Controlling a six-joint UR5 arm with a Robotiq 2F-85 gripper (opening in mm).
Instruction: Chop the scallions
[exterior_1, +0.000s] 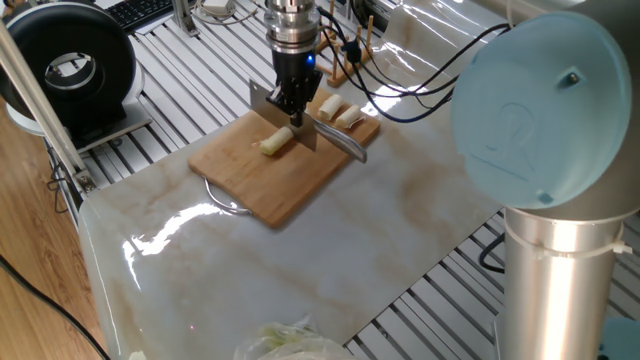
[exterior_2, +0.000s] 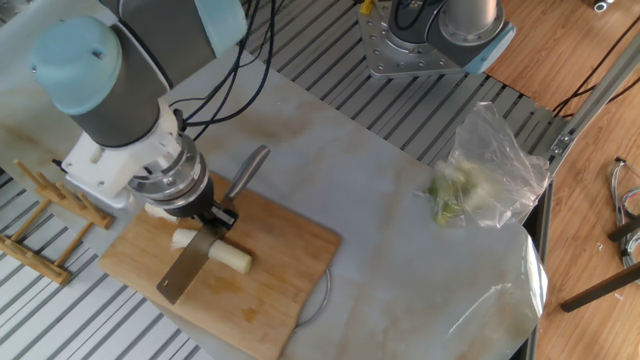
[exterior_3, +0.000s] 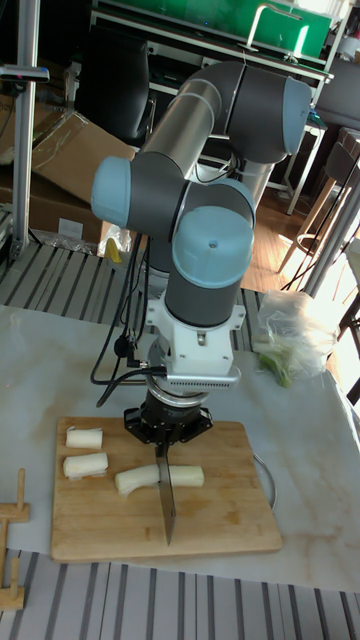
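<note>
A wooden cutting board (exterior_1: 290, 185) (exterior_2: 285, 255) (exterior_3: 210, 525) lies on the marble table. On it is a scallion stalk (exterior_1: 274, 143) (exterior_2: 234, 259) (exterior_3: 186, 476), pale. Two cut scallion chunks (exterior_1: 338, 111) (exterior_3: 84, 451) rest at the board's far end. My gripper (exterior_1: 291, 104) (exterior_2: 207, 219) (exterior_3: 166, 441) is right above the stalk, shut on a knife (exterior_1: 335, 140) (exterior_2: 186, 273) (exterior_3: 167, 500). The blade crosses the stalk, edge down on it. In the other fixed view the arm hides the cut chunks.
A clear plastic bag of leafy greens (exterior_2: 478, 180) (exterior_3: 293, 343) (exterior_1: 278, 341) lies away from the board. A wooden rack (exterior_2: 45, 215) (exterior_1: 352, 45) stands by the board's far end. A black round device (exterior_1: 72, 62) sits off the table's corner. Cables hang near the wrist.
</note>
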